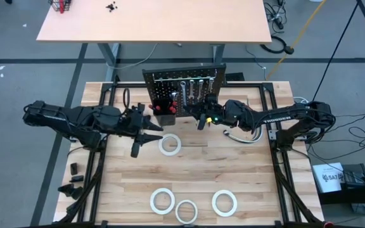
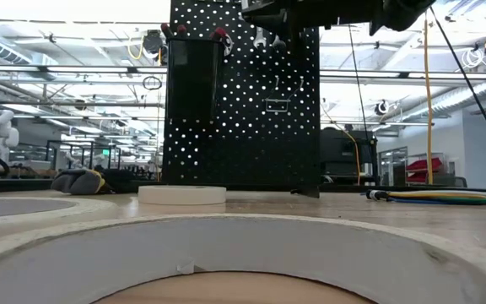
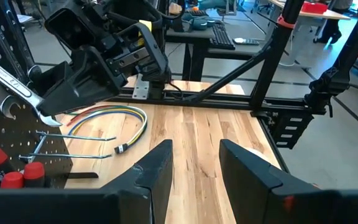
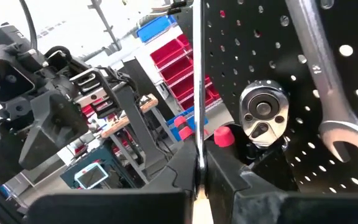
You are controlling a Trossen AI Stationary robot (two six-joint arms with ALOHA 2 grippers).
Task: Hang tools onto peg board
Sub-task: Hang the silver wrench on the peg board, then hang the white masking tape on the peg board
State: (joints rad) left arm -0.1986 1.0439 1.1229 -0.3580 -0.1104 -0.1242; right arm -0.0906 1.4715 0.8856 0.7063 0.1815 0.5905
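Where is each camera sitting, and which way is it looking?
High view: overhead, looking down on the table, both arms, the peg board.
Low view: at tabletop height, facing the board past a tape roll.
Left wrist view: behind the left tool, facing the right arm.
Right wrist view: behind the right tool, shut on a wrench.
All share the board.

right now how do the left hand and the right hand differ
The left hand hangs over the tabletop beside a white tape roll, away from the peg board; the right hand is up at the board. The left hand's fingers stand apart with nothing between them; the right hand is shut on a wrench. Both are dark two-finger hands.
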